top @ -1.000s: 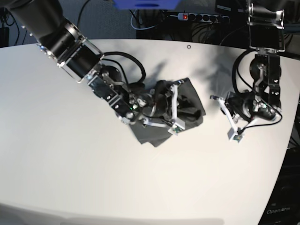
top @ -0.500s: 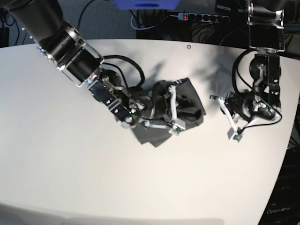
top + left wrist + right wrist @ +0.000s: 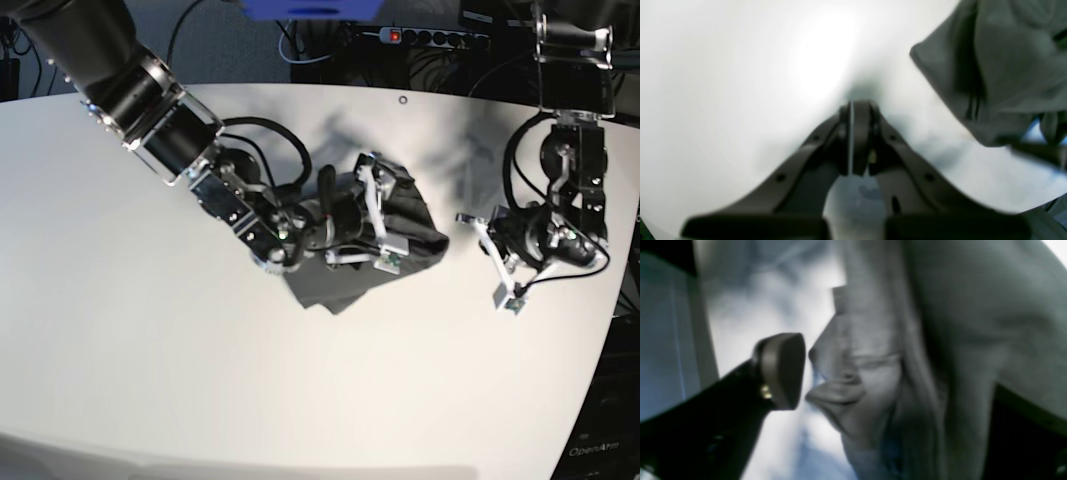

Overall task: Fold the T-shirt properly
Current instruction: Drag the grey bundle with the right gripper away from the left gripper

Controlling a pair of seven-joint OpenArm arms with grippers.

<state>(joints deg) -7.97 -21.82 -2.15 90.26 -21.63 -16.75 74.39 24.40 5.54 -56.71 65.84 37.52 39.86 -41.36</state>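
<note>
The dark grey T-shirt [image 3: 422,228] lies bunched at the middle of the white table [image 3: 150,330]. My right gripper [image 3: 378,215] is held above the table at the shirt, reaching in from the left. In the right wrist view this gripper [image 3: 853,373] is open: one finger pad [image 3: 783,370] stands just clear of a fold of the T-shirt [image 3: 940,340], and the cloth hides the other finger. My left gripper [image 3: 490,258] hovers over bare table to the right of the shirt. Its fingers are shut on nothing [image 3: 855,133], and the T-shirt's edge [image 3: 1007,66] shows at the upper right.
The table's curved right edge [image 3: 612,330] runs close behind the left arm. A power strip [image 3: 430,37] and cables lie beyond the far edge. A small dark hole [image 3: 403,99] marks the tabletop at the back.
My right gripper has opened and let go of the fold it was pinching, and its wrist has turned a little. The shirt's right side has spread outward. The left arm has drifted slightly right and down.
</note>
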